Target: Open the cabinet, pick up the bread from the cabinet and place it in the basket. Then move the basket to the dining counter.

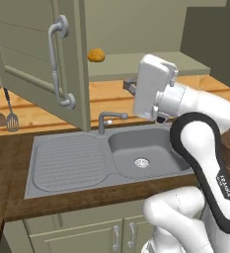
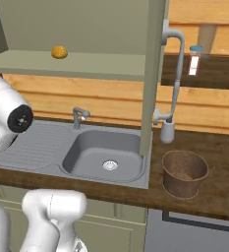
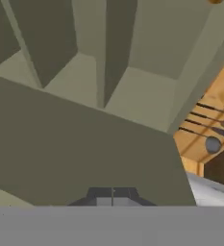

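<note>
**Cabinet open, bun on the shelf**

Above the sink (image 1: 111,158), the cabinet (image 1: 42,59) stands open with the bread (image 1: 96,55) on its shelf. Beside the door, the gripper (image 3: 112,193) is closed and empty. On the counter right of the sink sits the basket (image 2: 185,173).

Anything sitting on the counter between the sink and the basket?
No. In the right base view the brown wood counter between the sink and the basket is bare; the open cabinet door hangs above that stretch.
</note>
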